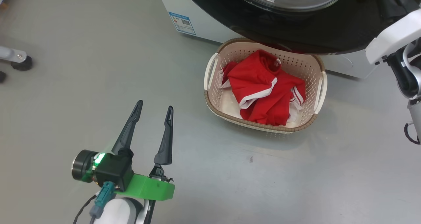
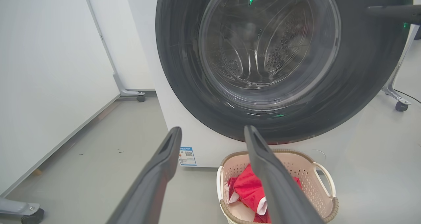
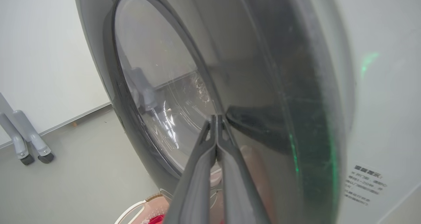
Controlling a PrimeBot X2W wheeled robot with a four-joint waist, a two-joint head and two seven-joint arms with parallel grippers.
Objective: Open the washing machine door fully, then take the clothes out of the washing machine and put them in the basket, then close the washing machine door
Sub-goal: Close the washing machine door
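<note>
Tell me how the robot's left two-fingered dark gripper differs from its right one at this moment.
The left gripper has its two long dark fingers spread wide; the right gripper has its fingers pressed together. The left gripper hangs over the grey floor, touching nothing; the right gripper's tips sit right at the large round glossy black washing machine door. Both hold nothing.

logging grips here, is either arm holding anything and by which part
Nothing is held. The left gripper hangs above the floor, jaws open and empty; the right gripper has its jaws shut on nothing, tips close to the washing machine door.
</note>
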